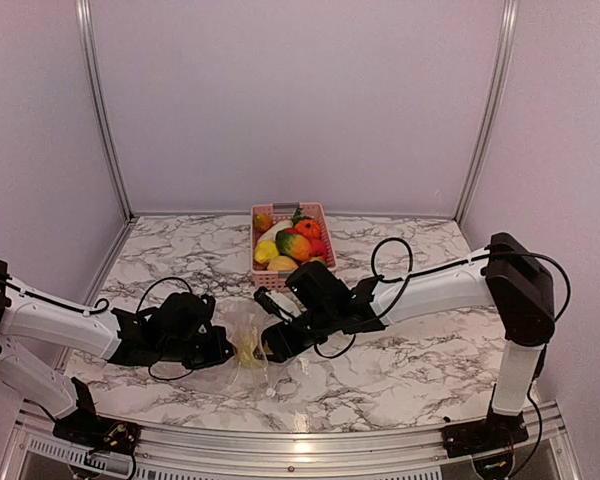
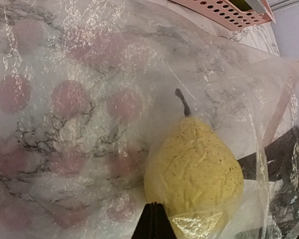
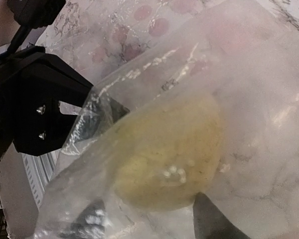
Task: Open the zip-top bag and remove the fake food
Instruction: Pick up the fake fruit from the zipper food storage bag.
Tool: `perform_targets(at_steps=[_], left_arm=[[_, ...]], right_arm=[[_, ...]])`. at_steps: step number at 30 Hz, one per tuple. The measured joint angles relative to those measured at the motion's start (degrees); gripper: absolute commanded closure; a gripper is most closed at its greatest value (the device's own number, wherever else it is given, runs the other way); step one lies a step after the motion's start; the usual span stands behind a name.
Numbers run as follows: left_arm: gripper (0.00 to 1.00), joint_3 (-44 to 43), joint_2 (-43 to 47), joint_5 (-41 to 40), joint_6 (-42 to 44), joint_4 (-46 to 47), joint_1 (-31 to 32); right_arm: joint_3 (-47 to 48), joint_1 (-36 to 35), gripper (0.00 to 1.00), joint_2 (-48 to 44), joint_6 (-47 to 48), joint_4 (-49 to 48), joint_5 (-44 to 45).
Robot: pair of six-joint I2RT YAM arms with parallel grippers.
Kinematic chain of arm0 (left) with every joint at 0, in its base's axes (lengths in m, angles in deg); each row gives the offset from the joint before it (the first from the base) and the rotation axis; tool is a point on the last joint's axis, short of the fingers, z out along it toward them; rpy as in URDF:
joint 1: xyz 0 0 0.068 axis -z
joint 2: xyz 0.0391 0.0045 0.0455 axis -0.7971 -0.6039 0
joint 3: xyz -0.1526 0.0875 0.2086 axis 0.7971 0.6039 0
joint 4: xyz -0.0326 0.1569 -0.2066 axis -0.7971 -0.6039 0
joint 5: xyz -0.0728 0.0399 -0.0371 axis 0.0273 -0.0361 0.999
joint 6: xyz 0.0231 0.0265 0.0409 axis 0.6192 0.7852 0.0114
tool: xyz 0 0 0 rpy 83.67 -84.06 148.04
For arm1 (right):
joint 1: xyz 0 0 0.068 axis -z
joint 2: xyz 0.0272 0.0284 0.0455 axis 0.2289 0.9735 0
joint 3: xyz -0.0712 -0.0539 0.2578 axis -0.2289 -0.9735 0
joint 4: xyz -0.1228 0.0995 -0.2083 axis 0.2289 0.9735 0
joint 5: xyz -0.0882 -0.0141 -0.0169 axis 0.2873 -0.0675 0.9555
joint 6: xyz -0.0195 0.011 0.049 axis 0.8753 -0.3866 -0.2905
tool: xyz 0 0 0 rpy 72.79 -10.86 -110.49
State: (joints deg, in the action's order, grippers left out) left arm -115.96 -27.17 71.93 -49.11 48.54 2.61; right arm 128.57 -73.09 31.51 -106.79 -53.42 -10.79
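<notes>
Here, the zip-top bag [image 1: 242, 325] lies crumpled on the marbled surface [image 1: 430, 350] near its front edge, between the two arms and in front of the pink basket [image 1: 253, 262]. The film is clear and crinkled, with rows of faint pink dots printed on it.

One piece of the fake food [image 1: 293, 243], a yellow pear [image 2: 192, 169] with a dark stem and speckled skin, is inside the bag and rests on its side. The other pieces, red, orange, yellow and green, are heaped in the basket at the back of the surface, well apart from the bag.

The left tool [image 2: 153, 219] comes in from the left. Its fingers are pressed together with no gap, pinching the film just beside the broad end of the pear. In the right wrist view the bag's edge rises toward this tool's black body.

The right tool [image 3: 149, 219] comes in from the right, facing the left one. Its fingers [image 3: 212, 221] stand apart, one on each side of the pear, with film lying between the tool and the fruit. One finger shows only dimly through the plastic. Whether either finger touches the pear cannot be told.
</notes>
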Motion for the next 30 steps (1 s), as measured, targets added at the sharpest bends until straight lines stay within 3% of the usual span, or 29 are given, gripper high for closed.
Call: perform_targets(at_steps=[10,23,30], left_arm=[[1.00,-0.90,-0.57,-0.20,1.44,0.09,-0.15],[1.00,-2.40,0.87,-2.21,4.15,-0.59,-1.64],[1.00,-2.69,-3.56,-0.63,5.05,1.29,-2.67]], right_arm=[[0.22,0.02,0.30,0.96,-1.03,-0.96,1.36],[0.22,0.00,0.31,0.96,-3.63,-2.80,2.40],[0.50,0.00,0.31,1.25,-4.07,-3.19,2.54]])
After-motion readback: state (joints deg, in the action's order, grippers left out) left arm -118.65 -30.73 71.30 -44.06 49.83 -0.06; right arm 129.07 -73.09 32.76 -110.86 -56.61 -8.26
